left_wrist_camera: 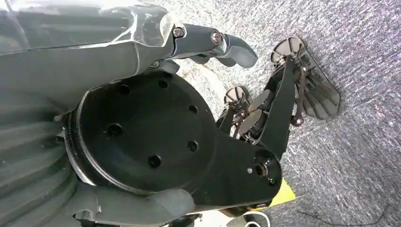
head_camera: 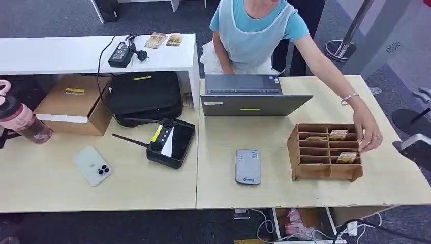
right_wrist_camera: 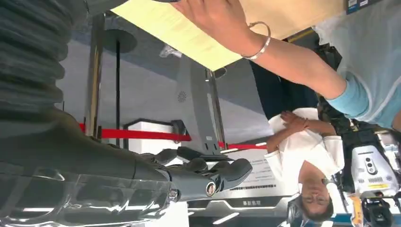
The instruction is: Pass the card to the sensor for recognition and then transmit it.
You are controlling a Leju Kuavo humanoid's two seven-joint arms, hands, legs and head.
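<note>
Cards (head_camera: 346, 157) not yet taken from the rack (head_camera: 325, 151).
Both hands (left_wrist_camera: 208, 45) (right_wrist_camera: 208, 175) are held empty, fingers apart; a collision is risked if the person's hand (head_camera: 369, 133) is met at the far-right worktop (head_camera: 228, 188).

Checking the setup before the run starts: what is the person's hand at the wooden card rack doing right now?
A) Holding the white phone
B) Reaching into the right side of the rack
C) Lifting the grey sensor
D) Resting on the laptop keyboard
B: the person's hand is at the right end of the wooden card rack, beside its cards.
</note>
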